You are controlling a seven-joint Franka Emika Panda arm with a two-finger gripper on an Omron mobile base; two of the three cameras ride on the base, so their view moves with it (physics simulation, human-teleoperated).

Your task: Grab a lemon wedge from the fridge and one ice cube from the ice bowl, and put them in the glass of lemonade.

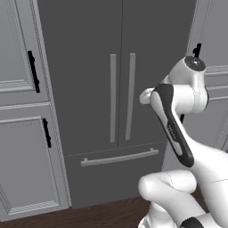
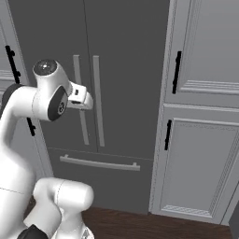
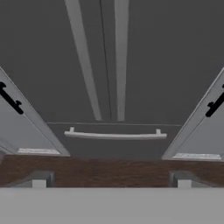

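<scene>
A rendered home kitchen is showing here: the tall dark-grey double-door fridge [image 1: 116,89] is standing closed between light grey panelled cabinets [image 2: 205,116] with black handles [image 1: 33,71], over a dark wooden floor [image 3: 109,170].

A tall dark-grey fridge [image 1: 93,67] stands between pale grey cabinets [image 1: 22,111], both doors shut. Two long vertical handles meet at its centre. Its bottom drawer, below the doors, is closed.

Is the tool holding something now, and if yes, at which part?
Nothing is held. The tool is open and empty, facing the closed fridge without touching its handles.
</scene>
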